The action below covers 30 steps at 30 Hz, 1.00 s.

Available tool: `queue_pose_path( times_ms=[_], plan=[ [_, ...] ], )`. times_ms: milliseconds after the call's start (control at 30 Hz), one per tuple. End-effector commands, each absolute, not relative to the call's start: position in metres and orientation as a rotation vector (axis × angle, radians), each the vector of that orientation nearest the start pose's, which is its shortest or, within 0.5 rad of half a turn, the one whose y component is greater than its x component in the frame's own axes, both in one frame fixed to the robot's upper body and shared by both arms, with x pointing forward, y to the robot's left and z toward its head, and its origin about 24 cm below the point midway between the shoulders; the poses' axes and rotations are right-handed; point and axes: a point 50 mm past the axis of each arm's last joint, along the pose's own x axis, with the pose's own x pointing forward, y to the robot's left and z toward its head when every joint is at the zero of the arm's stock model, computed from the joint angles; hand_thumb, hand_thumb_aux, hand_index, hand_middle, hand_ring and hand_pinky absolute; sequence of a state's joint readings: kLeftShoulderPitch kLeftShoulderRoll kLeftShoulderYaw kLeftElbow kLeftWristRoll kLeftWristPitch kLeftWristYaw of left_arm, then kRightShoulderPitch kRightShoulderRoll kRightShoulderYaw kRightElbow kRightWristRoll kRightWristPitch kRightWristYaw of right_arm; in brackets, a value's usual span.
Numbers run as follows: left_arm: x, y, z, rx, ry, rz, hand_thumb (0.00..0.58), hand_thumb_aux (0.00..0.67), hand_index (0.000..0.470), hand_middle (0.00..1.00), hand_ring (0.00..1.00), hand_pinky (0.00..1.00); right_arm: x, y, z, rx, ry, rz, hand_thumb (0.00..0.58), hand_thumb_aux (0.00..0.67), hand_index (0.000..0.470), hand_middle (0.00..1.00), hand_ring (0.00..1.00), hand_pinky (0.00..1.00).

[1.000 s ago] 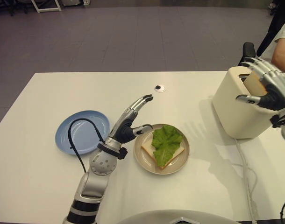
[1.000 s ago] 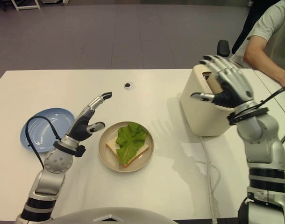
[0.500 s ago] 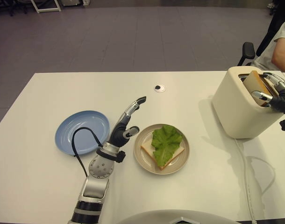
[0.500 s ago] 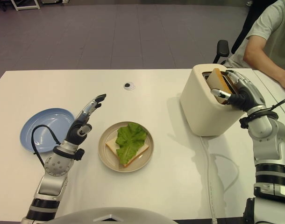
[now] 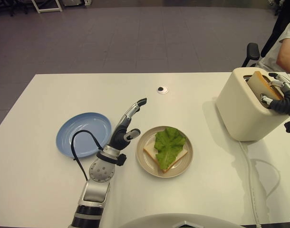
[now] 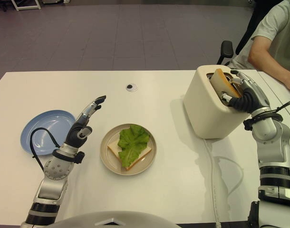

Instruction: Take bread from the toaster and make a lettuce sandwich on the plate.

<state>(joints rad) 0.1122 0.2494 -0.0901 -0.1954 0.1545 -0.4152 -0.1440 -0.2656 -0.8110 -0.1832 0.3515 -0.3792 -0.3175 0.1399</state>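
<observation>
Right hand (image 6: 244, 99) is curled on the bread slice (image 6: 222, 81) standing in the toaster (image 6: 204, 114). Lift straight up (no twisting) before crossing to the plate (image 6: 107, 160); left hand (image 6: 80, 133) hovers open, empty

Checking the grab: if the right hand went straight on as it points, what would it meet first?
Probably the bread slice standing in the toaster; the right hand points at it from close by.

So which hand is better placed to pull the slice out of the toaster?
Right: the right hand is at the toaster beside the bread slice; the left hand hovers by the tan plate.
</observation>
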Motion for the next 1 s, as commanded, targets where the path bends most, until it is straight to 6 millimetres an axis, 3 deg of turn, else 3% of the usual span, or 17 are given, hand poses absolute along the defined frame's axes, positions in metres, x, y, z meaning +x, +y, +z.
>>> queue_pose_path(
  times_ms=[33,333,567,800,900,1000],
  plan=[
    [0.218,0.152,0.09,0.433,-0.439,-0.314,0.0,0.0,0.0,0.0,0.0,0.0,0.287,-0.322,0.162,-1.149,-0.189,-0.056,0.58,0.67,0.47,0.0,0.0,0.0],
    [0.219,0.151,0.088,0.442,-0.434,-0.312,0.0,0.0,0.0,0.0,0.0,0.0,0.291,-0.317,0.183,-1.123,-0.275,-0.104,0.58,0.67,0.47,0.0,0.0,0.0],
    [0.219,0.155,0.088,0.431,-0.435,-0.291,0.0,0.0,0.0,0.0,0.0,0.0,0.293,-0.309,0.219,-1.08,-0.408,-0.161,0.58,0.67,0.47,0.0,0.0,0.0],
    [0.219,0.154,0.088,0.437,-0.44,-0.289,0.0,0.0,0.0,0.0,0.0,0.0,0.295,-0.306,0.22,-1.094,-0.397,-0.148,0.58,0.67,0.47,0.0,0.0,0.0],
    [0.218,0.155,0.088,0.439,-0.443,-0.284,0.0,0.0,0.0,0.0,0.0,0.0,0.295,-0.298,0.223,-1.102,-0.448,-0.117,0.58,0.67,0.47,0.0,0.0,0.0],
    [0.219,0.155,0.089,0.437,-0.447,-0.283,0.0,0.0,0.0,0.0,0.0,0.0,0.293,-0.274,0.231,-1.13,-0.57,-0.039,0.58,0.67,0.47,0.0,0.0,0.0]
  ],
)
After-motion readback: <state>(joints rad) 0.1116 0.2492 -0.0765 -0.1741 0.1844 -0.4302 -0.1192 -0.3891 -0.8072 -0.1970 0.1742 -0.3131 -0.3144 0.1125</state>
